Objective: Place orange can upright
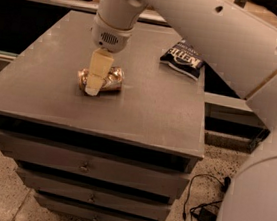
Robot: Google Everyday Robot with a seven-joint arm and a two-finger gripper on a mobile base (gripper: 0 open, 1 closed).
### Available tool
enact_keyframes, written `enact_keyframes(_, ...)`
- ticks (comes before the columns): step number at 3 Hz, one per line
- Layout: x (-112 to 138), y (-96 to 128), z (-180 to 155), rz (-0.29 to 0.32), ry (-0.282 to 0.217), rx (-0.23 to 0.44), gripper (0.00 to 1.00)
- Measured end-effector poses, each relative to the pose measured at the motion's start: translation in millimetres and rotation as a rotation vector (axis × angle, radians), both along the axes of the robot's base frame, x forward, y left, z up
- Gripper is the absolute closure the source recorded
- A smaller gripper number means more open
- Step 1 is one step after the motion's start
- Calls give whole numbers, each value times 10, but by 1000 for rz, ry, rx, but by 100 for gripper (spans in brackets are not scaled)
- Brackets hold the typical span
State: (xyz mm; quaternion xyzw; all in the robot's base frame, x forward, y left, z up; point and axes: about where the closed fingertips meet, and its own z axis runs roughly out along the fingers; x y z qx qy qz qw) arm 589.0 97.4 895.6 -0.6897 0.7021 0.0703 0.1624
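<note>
The orange can (113,78) lies on its side on the grey cabinet top (144,103), left of the middle, its shiny orange-gold body mottled white and dark. My gripper (93,88) reaches down from the white arm and sits right over the can's middle and left part, in front of it from this view, covering part of it. Its tip is at the can's near side, well above the tabletop. I cannot tell whether it touches the can.
A dark blue chip bag (182,59) lies flat at the back right of the cabinet top. The cabinet has several drawers (86,166) below. Black cables (205,211) lie on the floor at the right. A counter runs behind.
</note>
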Motion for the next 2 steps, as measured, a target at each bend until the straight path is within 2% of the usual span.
enact_keyframes(2,181,273,-270,55,32,-6,0)
